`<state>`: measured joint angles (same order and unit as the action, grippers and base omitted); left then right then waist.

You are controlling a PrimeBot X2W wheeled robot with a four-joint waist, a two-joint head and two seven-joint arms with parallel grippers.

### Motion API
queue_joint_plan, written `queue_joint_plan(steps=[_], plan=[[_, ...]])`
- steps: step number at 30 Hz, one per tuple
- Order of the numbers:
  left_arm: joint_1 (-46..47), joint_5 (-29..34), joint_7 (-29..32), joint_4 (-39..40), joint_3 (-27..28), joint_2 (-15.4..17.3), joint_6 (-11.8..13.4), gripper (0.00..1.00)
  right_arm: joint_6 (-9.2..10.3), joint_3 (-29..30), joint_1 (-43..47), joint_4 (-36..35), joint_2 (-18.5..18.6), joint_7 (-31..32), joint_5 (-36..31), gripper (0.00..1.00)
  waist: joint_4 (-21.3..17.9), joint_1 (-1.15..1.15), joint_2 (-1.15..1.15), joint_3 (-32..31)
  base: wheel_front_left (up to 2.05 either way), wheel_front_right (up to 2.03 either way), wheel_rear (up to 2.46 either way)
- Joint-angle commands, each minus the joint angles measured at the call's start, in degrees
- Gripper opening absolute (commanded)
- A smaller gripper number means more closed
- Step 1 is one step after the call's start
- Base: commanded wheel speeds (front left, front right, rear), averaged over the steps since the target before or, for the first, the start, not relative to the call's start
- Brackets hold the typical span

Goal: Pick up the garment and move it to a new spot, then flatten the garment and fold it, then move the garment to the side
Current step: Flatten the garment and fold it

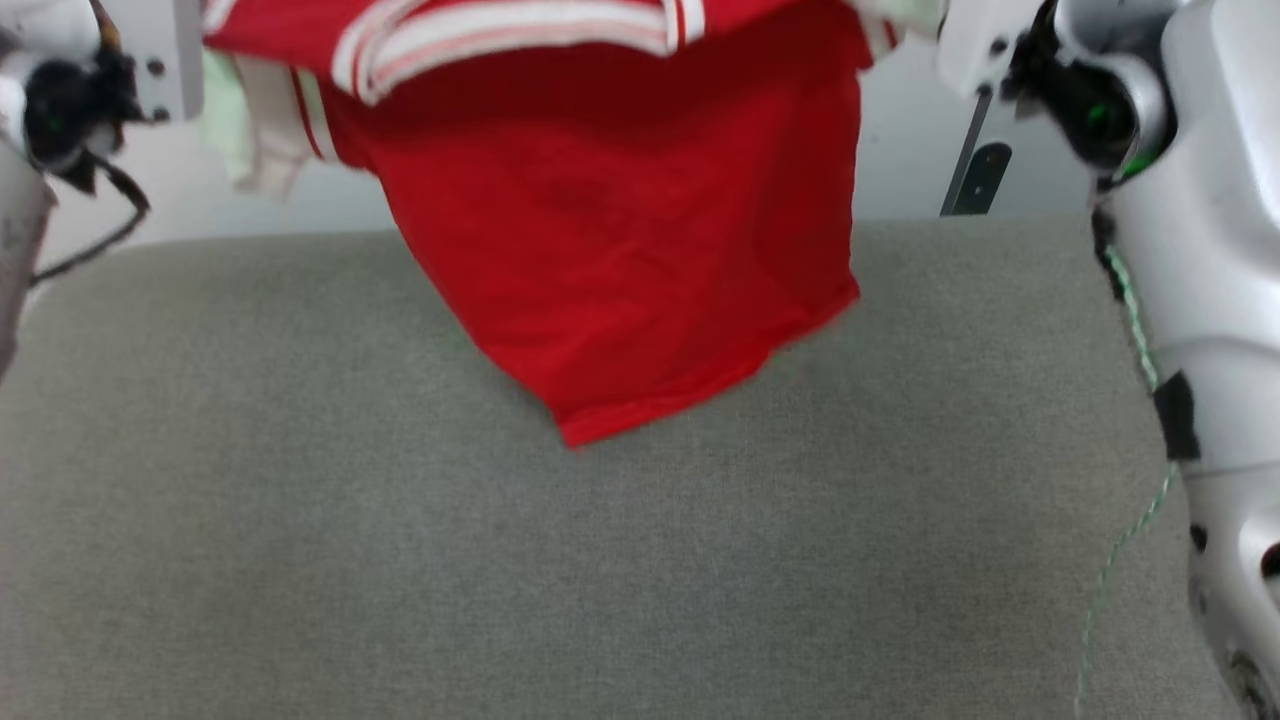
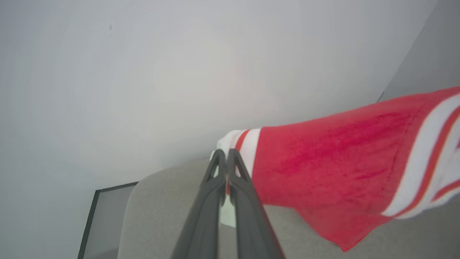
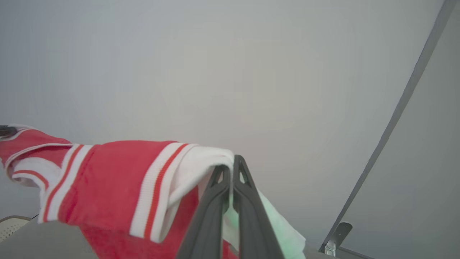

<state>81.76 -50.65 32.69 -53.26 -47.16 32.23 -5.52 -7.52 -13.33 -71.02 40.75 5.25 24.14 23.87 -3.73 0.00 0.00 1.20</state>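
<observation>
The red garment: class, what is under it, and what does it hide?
Under the hanging garment lies the grey fabric surface. The cloth covers part of that surface and of the pale wall behind; whether the hem touches is unclear.

We are seeing open room across the near and side stretches of the grey fabric-covered bench [image 1: 300, 500]; the soft red jersey garment with striped trim [image 1: 620, 260] is hanging over its far middle, blocking passage there.

My work surface [image 1: 400, 560] is a grey woven-fabric pad, far corners rounded. Whether the hem of the garment [image 1: 620, 250] touches it, I cannot tell.
</observation>
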Motion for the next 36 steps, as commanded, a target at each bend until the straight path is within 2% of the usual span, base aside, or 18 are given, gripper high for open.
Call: queue_joint_plan(steps=[1, 9, 13, 20, 27, 31, 36], plan=[[1.70, 1.04, -1.28, -0.52, -0.13, -0.02, 0.41, 0.00, 0.06, 1.04, -1.97, 1.03, 0.23, -1.81, -1.05, 0.00, -0.20, 0.00, 0.00, 2.04, 0.00, 0.00, 0.00], [10.75, 5.78, -10.63, -3.38, -0.65, -1.00, 1.50, 0.00, 0.07, 6.34, -10.42, 9.17, -0.57, -15.22, -8.61, 0.00, -1.59, 0.00, 0.00, 8.34, 0.00, 0.00, 0.00], [16.71, 7.64, -14.51, -5.23, -0.61, -1.74, 1.85, 0.00, 0.08, 10.70, -14.44, 13.27, -1.03, -23.23, -13.83, 0.00, -2.51, 0.00, 0.00, 10.82, 0.00, 0.00, 0.00], [26.10, 9.45, -21.00, -8.91, 0.23, -3.43, 2.97, 0.00, 0.09, 19.76, -21.06, 18.54, -1.43, -33.02, -24.14, 0.00, -3.13, 0.00, 0.00, 16.80, 0.00, 0.00, 0.00], [33.94, 10.91, -26.05, -11.13, -0.05, -4.96, 2.29, 0.00, 0.09, 28.77, -26.57, 18.16, -1.96, -38.13, -33.18, 0.00, -2.65, 0.00, 0.00, 27.60, 0.00, 0.00, 0.00], [37.33, 10.95, -28.48, -12.86, 0.43, -6.21, 3.18, 0.00, 0.14, 33.16, -27.89, 15.89, -1.96, -39.21, -37.85, 0.00, -2.03, 0.00, 0.00, 32.64, 0.00, 0.00, 0.00], [40.78, 11.21, -31.88, -14.42, 0.47, -8.30, 3.14, 0.00, 0.14, 34.18, -28.22, 9.83, -2.01, -39.36, -37.40, 0.00, -0.80, 0.00, 0.00, 36.80, 0.00, 0.00, 0.00]])
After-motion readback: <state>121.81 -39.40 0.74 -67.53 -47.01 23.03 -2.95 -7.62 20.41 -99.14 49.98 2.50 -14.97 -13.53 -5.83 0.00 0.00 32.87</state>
